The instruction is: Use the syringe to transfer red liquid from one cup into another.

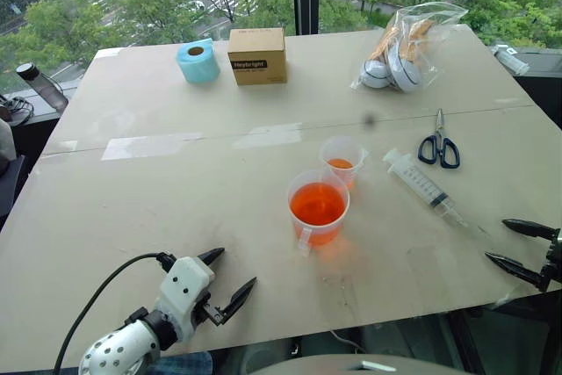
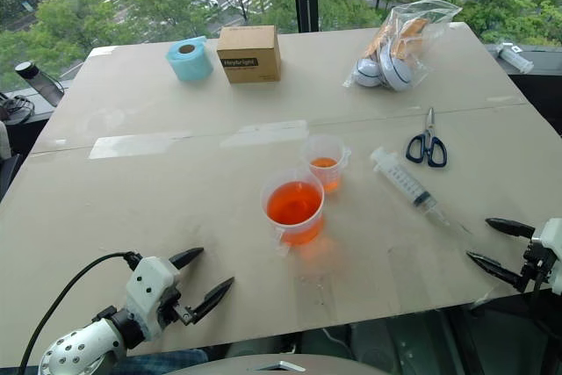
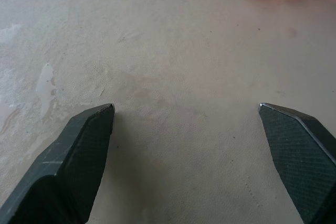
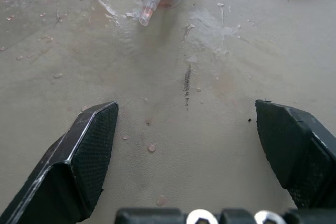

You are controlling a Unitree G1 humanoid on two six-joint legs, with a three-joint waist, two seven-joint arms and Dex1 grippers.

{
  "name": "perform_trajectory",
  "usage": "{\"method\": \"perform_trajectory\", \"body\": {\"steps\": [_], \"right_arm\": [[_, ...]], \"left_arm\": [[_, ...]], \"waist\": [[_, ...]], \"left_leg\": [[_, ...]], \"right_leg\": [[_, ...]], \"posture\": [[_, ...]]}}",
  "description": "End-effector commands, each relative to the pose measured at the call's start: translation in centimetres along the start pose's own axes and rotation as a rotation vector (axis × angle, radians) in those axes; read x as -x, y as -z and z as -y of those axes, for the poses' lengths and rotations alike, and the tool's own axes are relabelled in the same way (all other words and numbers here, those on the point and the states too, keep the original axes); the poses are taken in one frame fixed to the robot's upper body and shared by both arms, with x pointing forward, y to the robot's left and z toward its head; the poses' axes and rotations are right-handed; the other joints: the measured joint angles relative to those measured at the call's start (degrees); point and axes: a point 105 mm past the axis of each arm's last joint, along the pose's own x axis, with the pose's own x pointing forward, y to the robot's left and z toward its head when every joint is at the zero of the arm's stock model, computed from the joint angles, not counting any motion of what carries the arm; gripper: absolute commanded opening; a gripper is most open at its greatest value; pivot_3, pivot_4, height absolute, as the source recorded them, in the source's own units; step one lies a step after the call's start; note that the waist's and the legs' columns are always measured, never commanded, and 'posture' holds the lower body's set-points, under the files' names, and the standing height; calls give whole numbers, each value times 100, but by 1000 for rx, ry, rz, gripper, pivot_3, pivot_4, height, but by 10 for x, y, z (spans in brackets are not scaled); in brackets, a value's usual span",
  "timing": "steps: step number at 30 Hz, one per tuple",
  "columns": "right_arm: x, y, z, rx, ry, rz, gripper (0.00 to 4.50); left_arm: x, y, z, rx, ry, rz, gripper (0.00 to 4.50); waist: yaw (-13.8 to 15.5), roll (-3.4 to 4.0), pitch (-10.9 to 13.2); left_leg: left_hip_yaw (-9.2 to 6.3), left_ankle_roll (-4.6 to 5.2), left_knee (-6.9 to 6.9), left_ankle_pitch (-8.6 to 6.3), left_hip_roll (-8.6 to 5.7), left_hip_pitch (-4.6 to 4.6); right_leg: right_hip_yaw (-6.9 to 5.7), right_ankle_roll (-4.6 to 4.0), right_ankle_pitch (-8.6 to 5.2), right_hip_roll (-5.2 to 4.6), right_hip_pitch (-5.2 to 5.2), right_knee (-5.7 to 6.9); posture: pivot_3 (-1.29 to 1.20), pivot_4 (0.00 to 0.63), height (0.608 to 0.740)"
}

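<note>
Syringe (image 1: 422,185) lies flat on the counter (image 1: 176,199), right of both cups, its long axis slanting from far-left to near-right, tip aimed at the right pincer (image 1: 520,247), which gapes wide and empty, far nearer than the equally open left pincer (image 1: 230,278)

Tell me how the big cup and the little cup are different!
The big cup is wider than the little cup and sits nearer the robot. The big cup holds a lot of red liquid; the little cup has only a bit at its bottom. The big cup has a loop handle; the little cup has a pouring lip. Both are see-through plastic, standing upright and close together on the table.
</note>
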Motion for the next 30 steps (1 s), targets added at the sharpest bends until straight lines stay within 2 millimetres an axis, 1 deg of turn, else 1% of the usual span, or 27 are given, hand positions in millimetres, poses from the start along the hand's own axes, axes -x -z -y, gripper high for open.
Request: {"method": "perform_trajectory", "body": {"steps": [1,11,18,20,24,26,28,30], "right_arm": [[4,-4,5,24,22,23,4435],[1,-3,8,29,17,34,4435],[1,-7,8,36,9,39,4435],[0,-11,7,43,1,49,4435],[-2,-27,6,59,-26,82,4435],[-7,-41,3,85,-58,80,4435],[-19,-57,3,96,-57,65,4435],[-32,-80,0,111,-64,56,4435]], "left_arm": [[1,-6,0,-14,4,28,4500],[-1,-6,-3,-5,1,35,4500],[-3,-6,-3,-6,5,39,4500],[-4,-7,-4,-9,7,40,4500],[-3,-10,-7,-31,15,40,4500],[-1,-18,-7,-9,70,47,4500],[1,-38,-6,3,182,81,4500],[1,-60,-18,-42,243,101,4500]], "waist": [[0,0,0],[-2,0,0],[-1,0,0],[-1,0,0],[0,1,-1],[-1,1,-1],[-2,3,1],[2,11,6]], "left_leg": [[0,0,0,0,0,0],[0,0,1,0,0,2],[0,0,2,0,0,2],[0,0,2,0,0,2],[0,0,2,0,0,2],[-1,0,2,0,0,2],[-3,0,2,0,0,2],[-6,-1,10,0,0,1]], "right_leg": [[0,0,0,0,0,0],[-1,0,0,1,2,0],[-1,0,0,1,2,0],[-1,0,0,1,2,1],[-1,1,0,1,2,2],[-1,1,1,1,2,3],[-2,1,1,1,1,6],[-3,1,0,0,-4,21]], "posture": [[0,150,740],[0,150,740],[0,150,740],[0,150,740],[0,150,740],[0,150,740],[0,150,740],[0,150,740]]}}
